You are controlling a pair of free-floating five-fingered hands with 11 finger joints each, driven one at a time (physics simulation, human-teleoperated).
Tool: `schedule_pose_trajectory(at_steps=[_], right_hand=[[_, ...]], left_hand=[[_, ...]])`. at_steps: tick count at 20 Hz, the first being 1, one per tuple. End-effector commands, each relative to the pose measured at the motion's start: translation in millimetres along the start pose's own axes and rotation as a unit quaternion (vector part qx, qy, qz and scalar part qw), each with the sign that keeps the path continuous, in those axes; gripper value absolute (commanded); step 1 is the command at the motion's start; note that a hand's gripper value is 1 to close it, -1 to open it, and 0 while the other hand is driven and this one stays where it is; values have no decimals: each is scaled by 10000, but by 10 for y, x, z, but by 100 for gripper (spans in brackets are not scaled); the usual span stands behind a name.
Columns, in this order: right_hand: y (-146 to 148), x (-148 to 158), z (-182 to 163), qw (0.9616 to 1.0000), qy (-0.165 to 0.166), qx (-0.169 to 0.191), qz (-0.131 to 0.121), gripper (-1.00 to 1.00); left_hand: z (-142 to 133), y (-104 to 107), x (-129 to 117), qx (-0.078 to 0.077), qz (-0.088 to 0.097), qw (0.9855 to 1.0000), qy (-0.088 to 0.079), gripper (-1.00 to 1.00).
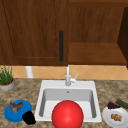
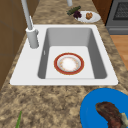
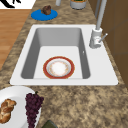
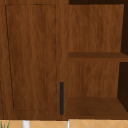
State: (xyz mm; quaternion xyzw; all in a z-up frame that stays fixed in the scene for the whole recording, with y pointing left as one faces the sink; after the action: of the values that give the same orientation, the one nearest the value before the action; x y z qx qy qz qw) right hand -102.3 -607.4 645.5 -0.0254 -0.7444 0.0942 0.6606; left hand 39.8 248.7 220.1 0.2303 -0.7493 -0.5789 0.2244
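Left hand: a dark lump [image 1: 28, 117] low in the front view, just beside the near edge of the round blue plate [image 1: 8, 114]; I cannot tell how its fingers stand or whether it touches the plate.
Blue plate: on the speckled stone counter [image 1: 27, 91] left of the white sink [image 1: 40, 100], carrying a brown chunk of food [image 1: 16, 106]; the left side view cuts it off at the bottom edge.
Hard to read: from the front, the bowl is hidden by a red ball, cut off below and covering the sink's near rim; the side views show a red-rimmed bowl with a white inside, sitting on the basin floor.
Cut off: round white plate [image 1: 110, 118] with a bread piece [image 1: 116, 117] and dark grapes [image 1: 113, 105], clipped at the frame's right corner.
Edges: grey faucet [image 1: 67, 77] on the back rim; potted green plant [image 1: 6, 80] at the far left.
Open room: bare counter between plant and blue plate; basin floor around the bowl; open wooden shelf [image 1: 96, 53] beside the closed cabinet door [image 1: 32, 32].
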Motion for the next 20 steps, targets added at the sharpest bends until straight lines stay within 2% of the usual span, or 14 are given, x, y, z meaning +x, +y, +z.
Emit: schedule_pose_trajectory(at_steps=[1, 3, 4, 5, 7, 13, 20], right_hand=[[-141, -244, -64, 9999, 29, 159, -22, -100], [-238, -319, 19, 9994, -1, 324, -148, -100], [-249, -384, 39, 9994, -151, 237, -197, -100], [-442, -362, 50, 9989, -368, 108, -267, -100], [-578, -441, 77, 9983, -561, 49, -177, -100], [-838, -752, 56, 9985, -400, 332, 148, -100], [-1014, -1105, -38, 9965, -603, 463, 351, -100]], left_hand=[[0, 0, 0, 0, 0, 10000, 0, 0], [0, 0, 0, 0, 0, 10000, 0, 0], [0, 0, 0, 0, 0, 10000, 0, 0], [0, 0, 0, 0, 0, 10000, 0, 0], [0, 0, 0, 0, 0, 10000, 0, 0], [0, 0, 0, 0, 0, 10000, 0, 0], [0, 0, 0, 0, 0, 10000, 0, 0]])
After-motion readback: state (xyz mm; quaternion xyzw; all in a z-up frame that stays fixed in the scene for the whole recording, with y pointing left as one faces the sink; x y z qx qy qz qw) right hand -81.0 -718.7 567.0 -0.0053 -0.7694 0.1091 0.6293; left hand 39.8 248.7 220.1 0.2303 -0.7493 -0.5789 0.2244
